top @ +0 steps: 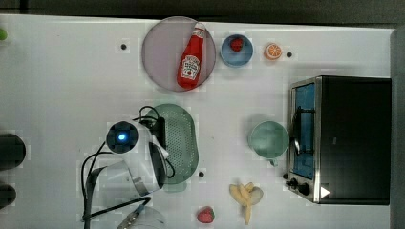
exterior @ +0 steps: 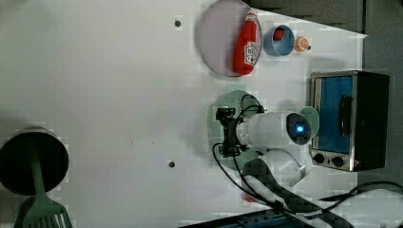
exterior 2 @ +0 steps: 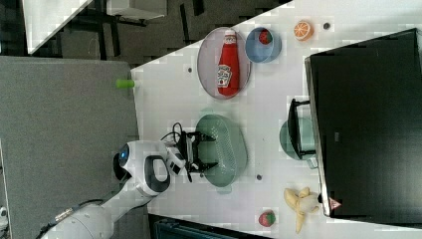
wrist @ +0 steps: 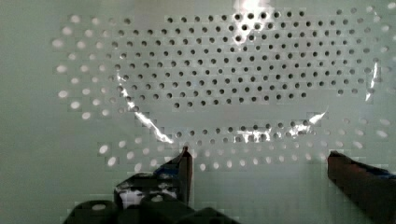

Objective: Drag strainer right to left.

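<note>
1. White table [top: 71,86]; strainer [top: 184,138] mid-table, nearer its front edge.
2. Claw [wrist: 257,161] spread open inside strainer, gripping nothing.
3. Judgement: drag looks barely begun or partway; leftward travel remains.

A: Lighting? Bright, even, overhead; white table [top: 62,95] nearly washed out.
B: Glare? Streaks on strainer [wrist: 243,70] in wrist view; pics soft, blocky, soft shadows.
</note>
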